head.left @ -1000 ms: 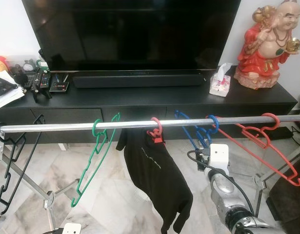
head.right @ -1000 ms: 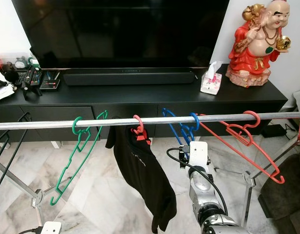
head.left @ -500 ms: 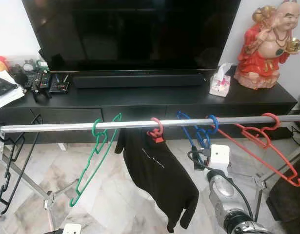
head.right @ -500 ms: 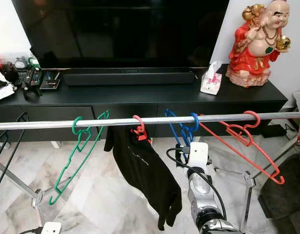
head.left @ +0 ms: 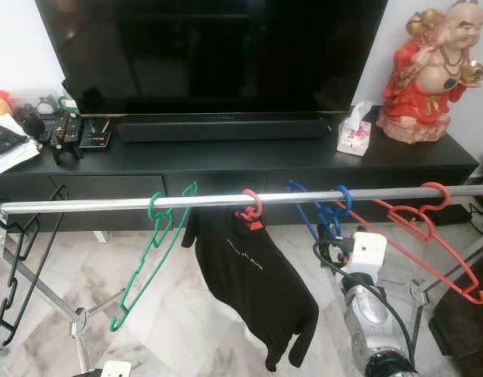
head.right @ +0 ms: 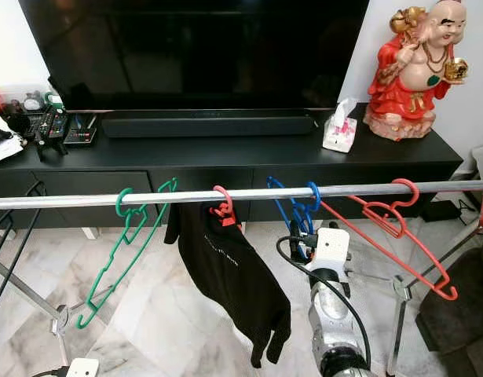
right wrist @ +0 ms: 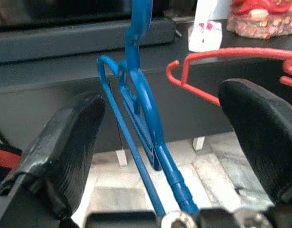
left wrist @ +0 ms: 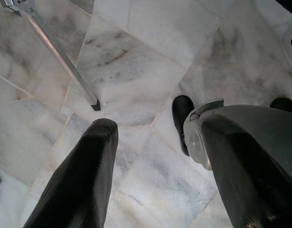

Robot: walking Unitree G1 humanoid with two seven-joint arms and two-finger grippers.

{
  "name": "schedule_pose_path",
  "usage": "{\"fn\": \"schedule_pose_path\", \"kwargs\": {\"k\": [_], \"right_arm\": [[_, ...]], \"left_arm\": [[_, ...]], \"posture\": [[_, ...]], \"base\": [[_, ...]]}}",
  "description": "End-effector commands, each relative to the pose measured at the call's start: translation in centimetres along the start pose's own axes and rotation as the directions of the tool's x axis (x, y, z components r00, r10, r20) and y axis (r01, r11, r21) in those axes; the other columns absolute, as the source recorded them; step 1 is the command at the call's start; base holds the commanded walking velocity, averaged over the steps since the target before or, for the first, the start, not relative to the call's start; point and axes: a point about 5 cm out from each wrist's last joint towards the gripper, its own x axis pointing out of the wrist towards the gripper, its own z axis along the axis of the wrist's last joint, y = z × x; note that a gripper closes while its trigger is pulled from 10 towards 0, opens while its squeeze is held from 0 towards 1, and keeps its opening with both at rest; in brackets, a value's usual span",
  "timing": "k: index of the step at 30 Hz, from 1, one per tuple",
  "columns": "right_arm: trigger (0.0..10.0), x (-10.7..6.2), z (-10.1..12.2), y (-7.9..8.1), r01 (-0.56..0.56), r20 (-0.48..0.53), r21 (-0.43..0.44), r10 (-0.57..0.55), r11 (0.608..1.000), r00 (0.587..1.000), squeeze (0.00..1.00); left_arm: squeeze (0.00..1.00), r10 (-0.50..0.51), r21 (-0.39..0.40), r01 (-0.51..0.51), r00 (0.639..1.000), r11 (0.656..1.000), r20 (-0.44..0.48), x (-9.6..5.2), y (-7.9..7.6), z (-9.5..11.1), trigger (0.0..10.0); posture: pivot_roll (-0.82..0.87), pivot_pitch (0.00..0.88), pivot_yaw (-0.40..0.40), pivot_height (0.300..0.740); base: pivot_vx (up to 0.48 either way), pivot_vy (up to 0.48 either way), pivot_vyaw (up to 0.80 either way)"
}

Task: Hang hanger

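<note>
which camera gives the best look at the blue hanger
The right wrist view: the blue hanger hangs close up between the open right gripper fingers. Both eye views show it small on the rail, partly behind the arm.

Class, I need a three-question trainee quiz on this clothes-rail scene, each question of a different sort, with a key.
1. True or false: the right gripper is open, with the blue hanger between its fingers.
2. Which hanger carries the black garment? A green B pink-red C blue
3. Fill in: the blue hanger's hook is over the ____.

Key: 1 true. 2 B, the pink-red hanger. 3 rail.
</note>
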Motion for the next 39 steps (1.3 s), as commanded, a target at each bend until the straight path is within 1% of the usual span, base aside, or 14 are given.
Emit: {"fn": "schedule_pose_path", "kwargs": {"k": [1,5,9,10,11,14,20,21,22,23,28,31,33,39], "right_arm": [[10.0,-0.2,0.5,0.0,-0.009,0.042,0.012,0.009,1.0,0.999,1.0],[10.0,-0.8,1.5,-0.3,-0.001,0.101,0.006,0.001,1.0,0.995,1.0],[10.0,-1.5,1.6,-0.3,-0.008,0.11,0.003,0.007,1.0,0.994,1.0],[10.0,-1.9,1.6,-0.2,-0.018,0.114,-0.003,0.018,1.0,0.993,1.0],[10.0,-2.8,1.7,-0.4,-0.033,0.123,-0.031,0.037,0.999,0.992,1.0],[10.0,-4.3,1.9,-1.3,0.01,0.13,-0.045,-0.004,0.999,0.992,1.0],[10.0,-5.5,2.7,-1.8,0.044,0.134,-0.064,-0.035,0.997,0.99,1.0],[10.0,-5.7,2.8,-1.7,0.046,0.133,-0.069,-0.036,0.997,0.99,0.94],[10.0,-5.9,2.9,-1.8,0.054,0.134,-0.078,-0.043,0.995,0.99,0.63],[10.0,-6.1,2.9,-1.8,0.062,0.133,-0.082,-0.05,0.995,0.99,0.0],[10.0,-6.9,2.1,-2.2,0.085,0.084,-0.061,-0.08,0.995,0.993,0.0],[10.0,-6.9,2.3,-1.9,0.057,0.086,-0.081,-0.05,0.995,0.995,0.0],[10.0,-6.6,2.8,-2.2,0.092,0.092,-0.06,-0.086,0.994,0.992,0.0],[10.0,-6.5,2.8,-1.7,0.072,0.078,-0.071,-0.067,0.995,0.995,0.0]], "left_arm": [[0.0,-0.016,0.016,0.016,1.0,1.0,-0.008,-0.1,-0.3,-0.4,10.0],[0.0,-0.015,0.014,0.015,1.0,1.0,-0.008,-0.1,-0.3,-0.5,10.0],[0.0,-0.013,0.012,0.013,1.0,1.0,-0.01,-0.2,-0.2,-0.6,10.0],[0.0,-0.013,0.012,0.013,1.0,1.0,-0.011,-0.2,-0.3,-0.6,10.0],[0.0,-0.012,0.008,0.012,1.0,1.0,-0.007,-0.2,-0.3,-0.7,10.0],[0.0,-0.009,0.004,0.009,1.0,1.0,-0.004,-0.2,-0.2,-0.7,10.0],[0.0,-0.01,0.017,0.01,1.0,1.0,0.0,-0.3,-0.1,-0.8,10.0],[0.0,-0.009,0.015,0.009,1.0,1.0,0.001,-0.3,-0.1,-0.7,10.0],[0.0,-0.007,0.014,0.007,1.0,1.0,0.003,-0.3,-0.1,-0.7,10.0],[0.0,-0.007,0.017,0.007,1.0,1.0,0.003,-0.3,0.0,-0.7,10.0],[0.0,-0.008,0.024,0.008,1.0,1.0,0.004,-0.3,-0.1,-0.8,10.0],[0.0,-0.005,0.034,0.005,1.0,0.999,-0.001,-0.3,0.0,-0.8,10.0],[0.0,-0.001,0.039,0.001,1.0,0.999,-0.01,-0.3,0.2,-1.0,10.0],[0.0,0.004,0.043,-0.003,1.0,0.999,-0.025,-0.4,0.3,-1.4,10.0]], "posture": [[-0.02,0.0,-0.043,0.74],[-0.02,0.0,-0.043,0.74],[-0.02,0.0,-0.048,0.74],[-0.02,0.0,-0.05,0.74],[-0.02,0.0,-0.052,0.74],[-0.02,0.0,-0.05,0.74],[-0.03,0.0,-0.048,0.74],[-0.03,0.0,-0.046,0.74],[-0.03,0.0,-0.044,0.74],[-0.04,0.0,-0.041,0.74],[-0.04,0.0,-0.039,0.74],[-0.04,0.0,-0.035,0.74],[-0.04,0.0,-0.037,0.74],[-0.04,0.0,-0.037,0.74]], "base": [[0.0,0.0,0.0],[0.0,0.0,0.0],[0.0,0.0,0.0],[0.0,0.0,0.0],[0.0,0.0,0.0],[0.0,0.0,0.0],[0.0,0.0,0.0],[0.0,0.0,0.0],[0.0,0.0,0.0],[0.0,0.0,0.0],[0.0,0.0,0.0],[0.0,0.0,0.0],[0.0,0.0,0.0],[0.0,0.0,0.0]]}}
